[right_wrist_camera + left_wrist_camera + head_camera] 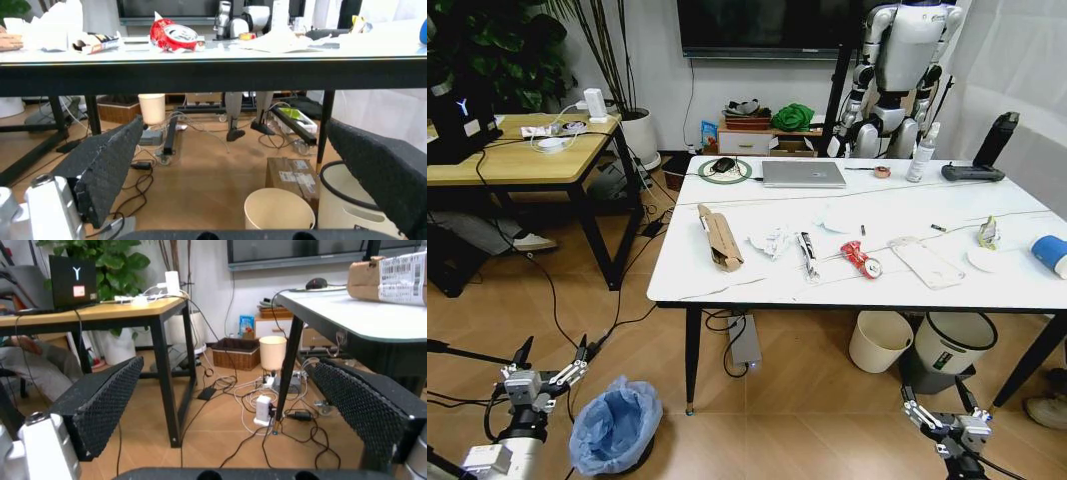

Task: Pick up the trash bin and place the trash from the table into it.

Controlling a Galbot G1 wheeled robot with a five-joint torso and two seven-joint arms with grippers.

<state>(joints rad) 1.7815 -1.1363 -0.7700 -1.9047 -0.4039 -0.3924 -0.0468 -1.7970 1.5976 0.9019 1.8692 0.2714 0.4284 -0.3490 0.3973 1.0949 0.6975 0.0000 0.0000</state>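
The trash bin [615, 425], dark and lined with a puffy light-blue bag, stands on the floor left of the table [727, 285]. My left gripper [552, 358] hangs open just left of the bin, apart from it. On the table lie the trash: a flattened cardboard box [720, 237], crumpled white paper [772, 241], a crushed red can [862, 260], clear packaging [925, 262] and a blue-and-white cup [1050, 254]. My right gripper [937, 405] is open low in front of the table. Its wrist view shows the can [172, 36] on the table edge [213, 62] above the open fingers [100, 160].
A cream bin [879, 340] and a grey-and-white bin [952, 345] stand under the table's right end. A silver laptop [802, 173] sits at the back of the table. A wooden desk [522, 160] stands at left, with cables [267, 405] trailing over the floor.
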